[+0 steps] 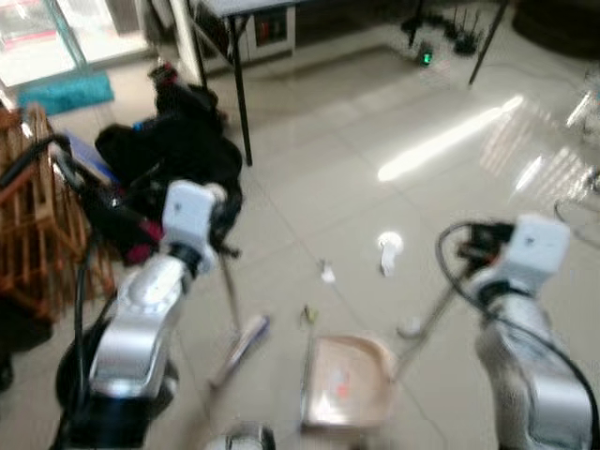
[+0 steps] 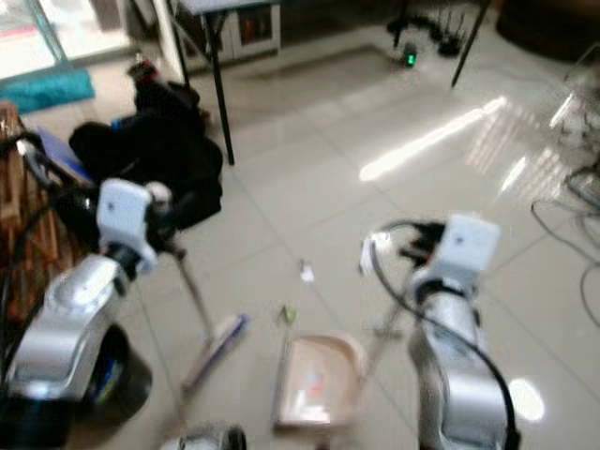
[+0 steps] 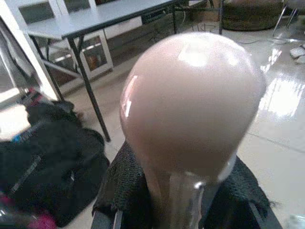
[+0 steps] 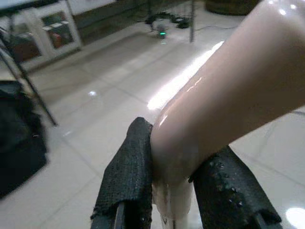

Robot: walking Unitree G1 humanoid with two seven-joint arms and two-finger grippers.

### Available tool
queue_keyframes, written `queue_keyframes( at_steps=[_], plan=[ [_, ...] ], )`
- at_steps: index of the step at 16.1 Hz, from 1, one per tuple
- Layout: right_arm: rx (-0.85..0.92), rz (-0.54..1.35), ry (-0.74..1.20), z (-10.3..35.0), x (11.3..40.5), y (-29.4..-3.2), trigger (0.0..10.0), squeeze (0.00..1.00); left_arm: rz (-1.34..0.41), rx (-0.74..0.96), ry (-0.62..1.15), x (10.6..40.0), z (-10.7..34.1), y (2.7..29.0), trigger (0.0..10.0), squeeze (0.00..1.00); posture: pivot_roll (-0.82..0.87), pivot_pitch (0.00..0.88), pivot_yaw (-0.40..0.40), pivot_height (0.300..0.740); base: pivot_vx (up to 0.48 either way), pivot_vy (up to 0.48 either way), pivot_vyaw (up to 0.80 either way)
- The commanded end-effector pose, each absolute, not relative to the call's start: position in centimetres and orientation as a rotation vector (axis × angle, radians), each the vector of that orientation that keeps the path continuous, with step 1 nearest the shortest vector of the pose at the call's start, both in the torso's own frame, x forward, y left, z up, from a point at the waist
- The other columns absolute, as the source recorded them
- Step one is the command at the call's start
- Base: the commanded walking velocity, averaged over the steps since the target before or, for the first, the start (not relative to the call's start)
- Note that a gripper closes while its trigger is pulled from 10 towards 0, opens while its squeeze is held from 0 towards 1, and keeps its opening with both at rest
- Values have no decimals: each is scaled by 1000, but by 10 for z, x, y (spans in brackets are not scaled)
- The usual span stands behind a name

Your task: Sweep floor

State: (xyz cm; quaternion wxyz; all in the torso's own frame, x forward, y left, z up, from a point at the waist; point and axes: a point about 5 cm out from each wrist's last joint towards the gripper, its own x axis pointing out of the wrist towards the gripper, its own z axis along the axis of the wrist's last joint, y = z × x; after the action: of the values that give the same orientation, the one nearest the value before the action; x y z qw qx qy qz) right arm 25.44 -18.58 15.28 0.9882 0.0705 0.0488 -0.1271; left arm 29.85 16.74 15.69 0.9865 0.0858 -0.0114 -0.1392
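Closest to the robot, the pink dustpan (image 1: 347, 382) is sitting flat on the shiny tiled floor (image 1: 375, 131), with its open mouth facing to the robot's left. Its long handle (image 1: 427, 319) is rising up and to the right, into the right gripper (image 4: 174, 191). In the right wrist view, the two black fingers (image 4: 128, 176) are squeezing tight on the pink end of that handle.

Just to the left of the dustpan, the broom head (image 1: 246, 339) is resting on the floor. Its thin stick (image 1: 228, 286) is leaning up and to the left, toward the left gripper (image 3: 178, 200). In the left wrist view, the left gripper's fingers are hugging the stick right under its round pink top (image 3: 190, 100), clamped on it.

A little farther out, small bits of rubbish are lying on the tiles. One tiny greenish scrap (image 1: 306, 315) is lying between the broom head and the dustpan. A small white scrap (image 1: 326, 274) and a bigger white crumpled piece (image 1: 388, 249) are lying farther away, past the mouth of the dustpan.

So the rubbish lies ahead of both tools. I think the broom, on the left arm, needs to reach out past the white bits and pull them back and to the left, toward the dustpan's open side.

Farther back, a black bag (image 1: 178, 150) is slumping by a table leg (image 1: 240, 94), and a wooden rack (image 1: 33, 206) is standing at the far left.
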Motion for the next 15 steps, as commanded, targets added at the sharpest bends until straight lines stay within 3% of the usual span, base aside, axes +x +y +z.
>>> queue_keyframes(
  at_steps=[1,15],
  plan=[
    [138,-275,76,157,252,-192,10000,0,-308,172,-71,298,166,160,10000,0,-29,126,18,740,412,0,0],
    [138,-282,75,158,253,-193,10000,0,-355,148,-82,295,167,154,10000,0,-32,129,20,740,408,0,0]
  ],
)
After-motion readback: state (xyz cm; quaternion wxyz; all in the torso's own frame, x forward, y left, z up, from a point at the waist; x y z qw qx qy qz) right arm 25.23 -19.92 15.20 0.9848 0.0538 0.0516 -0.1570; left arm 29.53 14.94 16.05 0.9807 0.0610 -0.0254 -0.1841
